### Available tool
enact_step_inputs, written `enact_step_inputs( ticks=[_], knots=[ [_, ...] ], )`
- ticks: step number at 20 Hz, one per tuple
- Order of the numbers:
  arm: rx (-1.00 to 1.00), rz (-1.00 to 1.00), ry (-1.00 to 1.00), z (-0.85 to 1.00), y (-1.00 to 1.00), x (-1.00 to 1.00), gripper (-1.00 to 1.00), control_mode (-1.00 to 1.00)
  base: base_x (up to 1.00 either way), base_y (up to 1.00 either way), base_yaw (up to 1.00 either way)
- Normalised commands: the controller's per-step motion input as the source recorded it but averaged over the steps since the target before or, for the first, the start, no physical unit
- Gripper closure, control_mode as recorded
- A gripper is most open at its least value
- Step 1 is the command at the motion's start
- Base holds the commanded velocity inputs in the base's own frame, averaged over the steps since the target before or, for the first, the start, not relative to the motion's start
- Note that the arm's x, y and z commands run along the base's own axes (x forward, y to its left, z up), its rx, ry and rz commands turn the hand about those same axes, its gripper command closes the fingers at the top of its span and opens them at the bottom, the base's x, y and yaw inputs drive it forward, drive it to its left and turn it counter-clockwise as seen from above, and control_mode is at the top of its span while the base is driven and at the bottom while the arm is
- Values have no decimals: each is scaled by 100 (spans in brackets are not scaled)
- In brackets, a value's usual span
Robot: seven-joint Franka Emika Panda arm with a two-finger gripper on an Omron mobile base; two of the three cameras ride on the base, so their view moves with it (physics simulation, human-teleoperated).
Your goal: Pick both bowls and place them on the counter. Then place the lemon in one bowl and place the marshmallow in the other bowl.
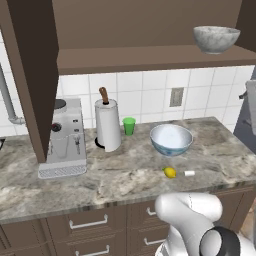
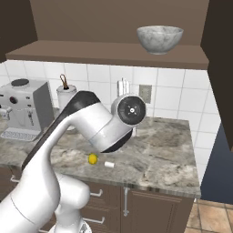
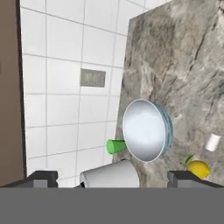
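Observation:
The blue-patterned white bowl (image 1: 171,139) (image 3: 146,130) stands upright on the counter (image 1: 115,182) (image 2: 159,154) (image 3: 183,65). The grey-white marbled bowl (image 1: 216,39) (image 2: 159,39) rests on the brown wall shelf above. In front of the patterned bowl lie the yellow lemon (image 1: 170,172) (image 2: 93,159) (image 3: 198,168) and, just right of it, the small white marshmallow (image 1: 189,173) (image 2: 108,164) (image 3: 213,142). My gripper (image 3: 113,179) is open, its fingertips wide apart with nothing between them, held back from the patterned bowl and looking at it.
A coffee machine (image 1: 65,140) (image 2: 22,109) stands at the counter's left. A paper towel roll (image 1: 107,125) (image 3: 109,175) and a green cup (image 1: 129,125) (image 3: 114,146) stand by the tiled wall. A tall brown cabinet panel (image 1: 30,75) rises at the left.

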Motion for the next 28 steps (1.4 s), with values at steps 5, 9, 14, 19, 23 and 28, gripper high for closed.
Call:
enact_step_inputs(
  ticks=[5, 9, 14, 19, 23, 28],
  knots=[
    [0, -6, -4, 72, -6, -5, -100, -100, 0, 0, 0],
    [1, -2, 0, 71, -3, 0, -100, -100, 0, 0, 0],
    [3, 0, 1, 65, -2, 11, -100, -100, 0, 0, 0],
    [10, 0, 5, 50, -2, 38, -100, -100, 0, 0, 0],
    [13, 0, 11, 45, 0, 52, -100, -100, 0, 0, 0],
    [16, 0, 9, 38, -3, 60, -100, -100, 0, 0, 0]
  ],
)
